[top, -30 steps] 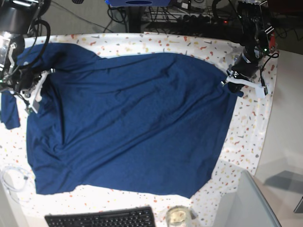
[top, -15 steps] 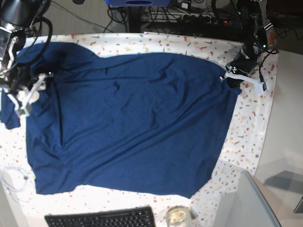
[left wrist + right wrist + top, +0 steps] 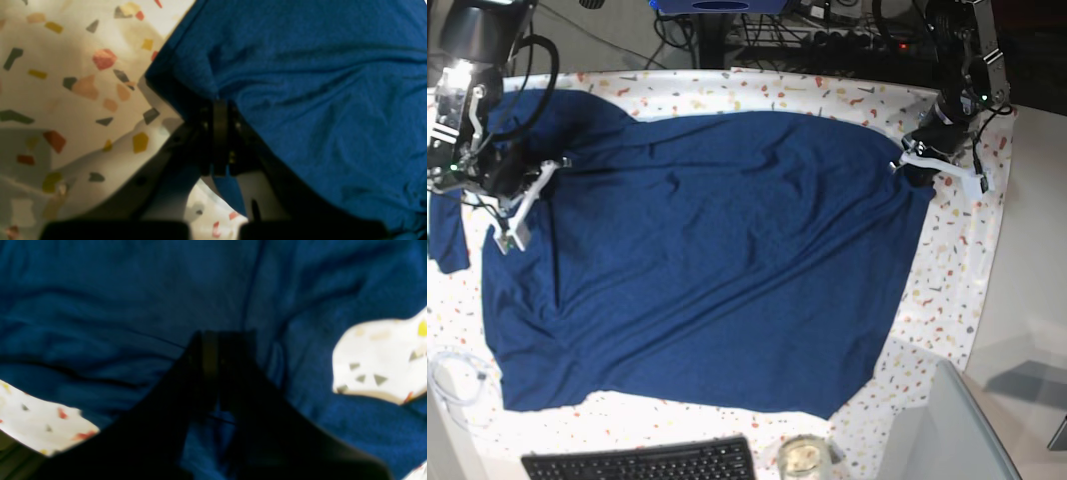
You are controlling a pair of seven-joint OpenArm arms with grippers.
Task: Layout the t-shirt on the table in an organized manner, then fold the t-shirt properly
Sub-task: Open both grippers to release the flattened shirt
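The navy t-shirt [image 3: 707,260] lies spread over most of the speckled table [image 3: 957,260], creased, with one sleeve [image 3: 449,235] hanging at the far left. At the shirt's right corner my left gripper [image 3: 905,165] is shut, and in the left wrist view its jaws [image 3: 218,105] pinch the shirt's edge [image 3: 300,83] beside bare table [image 3: 66,100]. My right gripper [image 3: 549,170] is moving at the cloth near the left shoulder. Blurred in the right wrist view, its fingers [image 3: 217,340] are pressed together at the shirt [image 3: 133,306], with blue fabric showing between them.
A black keyboard [image 3: 642,462] and a glass jar [image 3: 804,457] sit at the front edge. A white cable [image 3: 457,378] coils at the front left. A grey panel [image 3: 947,430] stands at the front right. Cables and equipment line the back.
The right gripper has shifted right onto the shirt near the shoulder, and its jaws now stand shut on the cloth. The left gripper has drawn its corner slightly back and stays shut.
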